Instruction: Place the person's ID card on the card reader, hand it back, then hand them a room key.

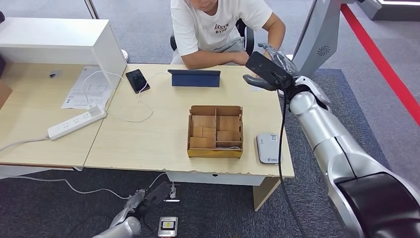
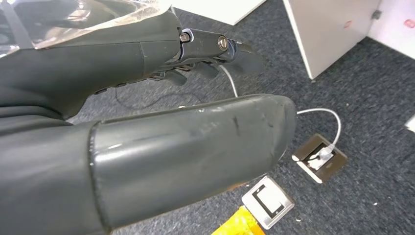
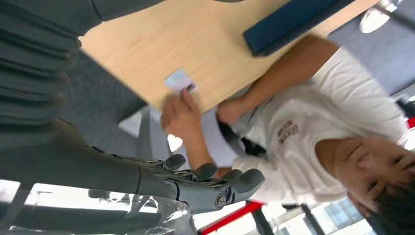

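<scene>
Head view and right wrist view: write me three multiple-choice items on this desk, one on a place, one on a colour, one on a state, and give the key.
1. Where is the card reader?
A. On the table, right of the cardboard box
B. Inside the cardboard box
C. On the floor

2. What colour is the folded tablet case in front of the person?
A. Red
B. Dark blue
C. Yellow

3. Where is the ID card at this moment?
A. Lying on the card reader
B. Inside the cardboard box
C. At the table's edge, touched by the person's hand

Key: 1 A, the head view shows the reader flat on the tabletop beside the box. 2 B, the case is dark blue in both views. 3 C, the right wrist view shows the person's fingertips on the card.
</scene>
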